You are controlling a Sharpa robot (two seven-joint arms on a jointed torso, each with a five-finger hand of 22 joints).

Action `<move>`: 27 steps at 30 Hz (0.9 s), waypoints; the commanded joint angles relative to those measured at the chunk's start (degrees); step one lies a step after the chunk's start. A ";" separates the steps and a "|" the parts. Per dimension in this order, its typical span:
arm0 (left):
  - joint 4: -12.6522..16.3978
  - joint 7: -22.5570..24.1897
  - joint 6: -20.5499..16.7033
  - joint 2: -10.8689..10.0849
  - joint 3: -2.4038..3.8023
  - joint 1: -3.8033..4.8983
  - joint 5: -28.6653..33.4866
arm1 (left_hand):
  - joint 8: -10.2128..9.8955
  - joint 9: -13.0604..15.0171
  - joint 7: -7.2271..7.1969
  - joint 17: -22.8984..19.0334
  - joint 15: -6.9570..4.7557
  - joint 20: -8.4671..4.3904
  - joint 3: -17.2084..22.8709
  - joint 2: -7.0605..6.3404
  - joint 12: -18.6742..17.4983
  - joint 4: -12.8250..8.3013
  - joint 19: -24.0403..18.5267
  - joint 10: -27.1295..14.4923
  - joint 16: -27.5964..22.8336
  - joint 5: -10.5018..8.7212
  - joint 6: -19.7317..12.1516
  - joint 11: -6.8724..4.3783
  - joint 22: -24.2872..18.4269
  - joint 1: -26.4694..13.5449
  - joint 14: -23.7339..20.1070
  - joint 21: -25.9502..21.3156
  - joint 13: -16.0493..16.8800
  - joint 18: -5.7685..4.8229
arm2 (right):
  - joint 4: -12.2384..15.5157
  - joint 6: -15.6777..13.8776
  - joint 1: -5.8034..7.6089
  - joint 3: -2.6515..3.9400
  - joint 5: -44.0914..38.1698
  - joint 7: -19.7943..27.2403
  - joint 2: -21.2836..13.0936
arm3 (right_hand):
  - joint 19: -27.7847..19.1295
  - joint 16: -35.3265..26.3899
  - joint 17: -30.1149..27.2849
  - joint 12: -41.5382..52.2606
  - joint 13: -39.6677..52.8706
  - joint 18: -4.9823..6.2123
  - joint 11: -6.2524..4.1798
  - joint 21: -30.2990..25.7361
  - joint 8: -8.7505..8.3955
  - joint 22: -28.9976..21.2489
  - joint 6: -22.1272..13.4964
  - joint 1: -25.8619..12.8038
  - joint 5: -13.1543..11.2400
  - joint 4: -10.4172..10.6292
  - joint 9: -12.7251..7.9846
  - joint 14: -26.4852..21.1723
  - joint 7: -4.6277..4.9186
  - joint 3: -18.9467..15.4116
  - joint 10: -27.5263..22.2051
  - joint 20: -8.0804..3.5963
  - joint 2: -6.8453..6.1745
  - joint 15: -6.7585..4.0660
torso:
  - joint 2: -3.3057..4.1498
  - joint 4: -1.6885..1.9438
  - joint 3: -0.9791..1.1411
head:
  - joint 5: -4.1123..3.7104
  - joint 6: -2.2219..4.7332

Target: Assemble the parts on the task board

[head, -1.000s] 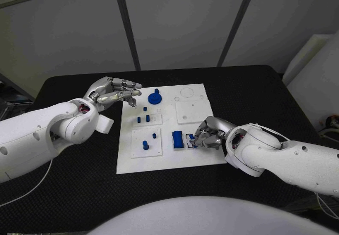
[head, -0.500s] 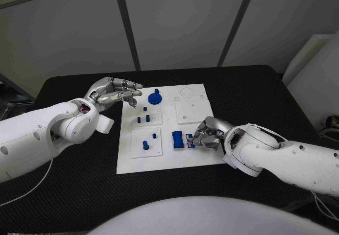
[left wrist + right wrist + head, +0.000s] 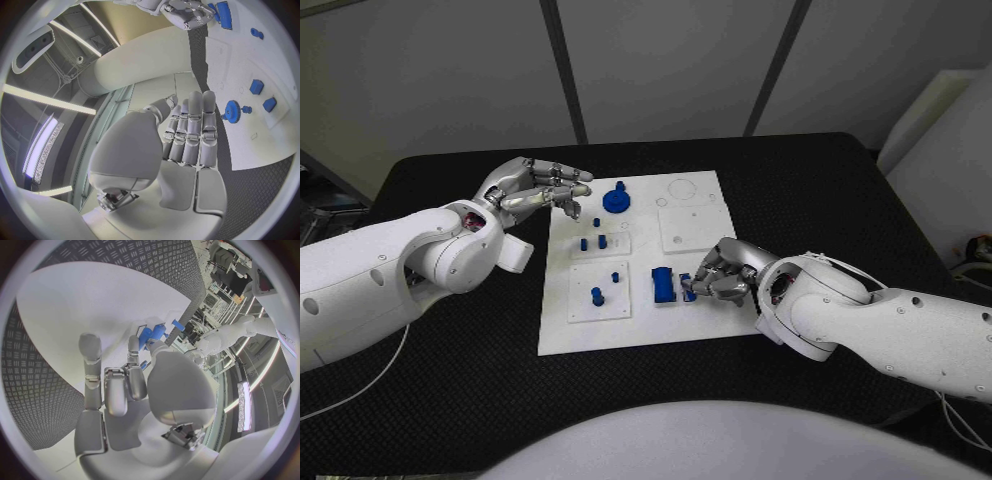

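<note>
White task board (image 3: 635, 330) flat mid-table, small blue parts (image 3: 662, 285) on it

Two smooth, bulbous white arms with rounded shells end in silver metallic hands: the left robot hand (image 3: 531, 187) and right robot hand (image 3: 721, 271), segmented fingers, glossy grey palms.

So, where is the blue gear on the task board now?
In the head view the blue gear sits at the far edge of the task board, just right of the left hand.
</note>
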 commanded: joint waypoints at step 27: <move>-0.11 0.06 0.75 0.03 0.02 0.07 0.11 | 0.28 -0.09 -0.10 -0.07 0.04 0.23 0.02 0.29 0.22 -0.09 -0.29 -0.48 -0.30 -0.15 -0.38 -0.03 0.08 -0.24 -0.27 0.21 -0.09 -0.77 | 1.57 4.36 0.04 -0.01 -0.10 8.19 -3.06 | -0.46 -0.08 11.29 -0.92 4.64 0.32 0.14 -1.10 1.18 -0.64 -1.60 1.57 -9.11 -1.72 1.10 5.14 0.08 -6.25 0.11 0.04 0.71 -0.11 | -0.06 -0.06 0.01 | 0.01 0.00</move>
